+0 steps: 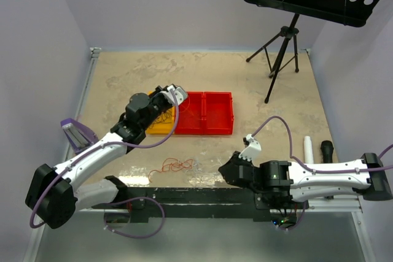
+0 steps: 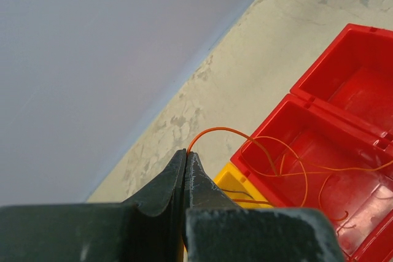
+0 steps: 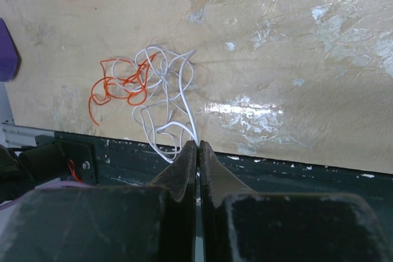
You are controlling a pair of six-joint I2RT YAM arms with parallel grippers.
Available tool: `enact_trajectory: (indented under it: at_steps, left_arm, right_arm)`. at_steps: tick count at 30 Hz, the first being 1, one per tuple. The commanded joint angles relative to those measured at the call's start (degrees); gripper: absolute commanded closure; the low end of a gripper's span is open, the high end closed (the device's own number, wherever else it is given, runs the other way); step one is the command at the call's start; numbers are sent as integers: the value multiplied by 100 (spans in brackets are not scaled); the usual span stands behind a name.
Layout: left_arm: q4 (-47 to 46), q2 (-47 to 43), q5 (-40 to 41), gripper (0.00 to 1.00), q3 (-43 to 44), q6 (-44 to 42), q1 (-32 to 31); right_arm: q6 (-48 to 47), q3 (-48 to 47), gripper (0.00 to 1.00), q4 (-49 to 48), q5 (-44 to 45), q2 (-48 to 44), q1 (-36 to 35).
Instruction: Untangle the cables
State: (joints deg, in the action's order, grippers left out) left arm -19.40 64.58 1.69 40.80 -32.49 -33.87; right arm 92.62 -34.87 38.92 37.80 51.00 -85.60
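My left gripper (image 2: 186, 151) is shut on a thin orange cable (image 2: 258, 142), which arcs from the tips and loops into the near red bin (image 2: 344, 151). In the top view the left gripper (image 1: 175, 94) hangs over the yellow bin (image 1: 161, 127) and the red bins (image 1: 206, 115). A thin black wire (image 2: 236, 193) lies in the yellow bin (image 2: 230, 182). My right gripper (image 3: 198, 144) is shut on a white cable (image 3: 178, 87), which leads into a small tangle with an orange-red cable (image 3: 113, 90) on the table. That tangle (image 1: 177, 165) lies left of the right gripper (image 1: 226, 170).
A black rail (image 1: 202, 197) runs along the table's front edge. A purple object (image 1: 77, 132) sits at the left edge. A white cylinder (image 1: 309, 148) and a black one (image 1: 327, 150) stand at the right. A music stand's tripod (image 1: 282, 53) stands at the back right.
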Motion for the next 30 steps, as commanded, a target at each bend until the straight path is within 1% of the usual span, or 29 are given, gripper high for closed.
enact_trajectory:
  at_steps: [1,3,6,11,20,30]
  left_arm:
    - [-363,-208,393,100,-151,-117,21]
    - [-381,-209,376,100,-186,-135,21]
    - [-196,-174,69,100,-204,-249,3]
    - [-20,239,-371,100,60,-398,-41]
    - [-11,1302,-433,100,534,-996,-190]
    - [313,2454,-556,100,1316,-1092,-419]
  right_arm:
    - [160,86,100,-130,78,-20,-18]
    - [151,68,100,-130,78,6,-27]
    - [134,33,100,-139,78,76,-27]
    - [134,68,100,-226,87,94,-27]
    - [142,86,100,-306,96,68,-26]
    - [213,95,100,-156,122,-108,-18]
